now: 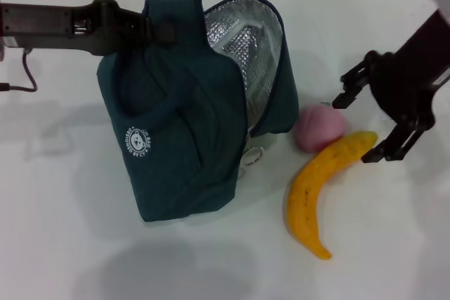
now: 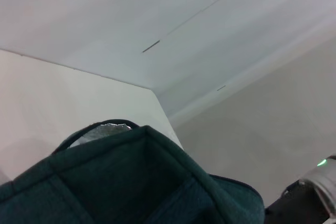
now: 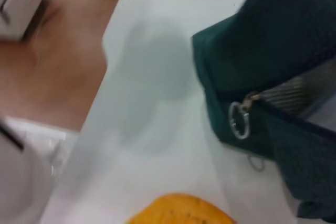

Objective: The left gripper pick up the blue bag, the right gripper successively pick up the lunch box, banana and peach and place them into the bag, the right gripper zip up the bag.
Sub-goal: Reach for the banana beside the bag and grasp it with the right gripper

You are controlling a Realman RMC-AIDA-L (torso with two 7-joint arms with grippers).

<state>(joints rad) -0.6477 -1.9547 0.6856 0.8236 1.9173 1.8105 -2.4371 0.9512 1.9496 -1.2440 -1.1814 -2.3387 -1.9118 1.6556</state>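
Above where bag bears illegible round logo, left pincer grasps it; right pincer released

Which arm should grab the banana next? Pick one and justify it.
Right. The right gripper hangs open just by the banana tip, empty. The left gripper is across the table at the top of the bag, apparently holding it up.

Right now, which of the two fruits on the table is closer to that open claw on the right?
The banana. Its upper tip lies right beside the open right gripper, while the pink peach sits farther off, next to the blue bag.
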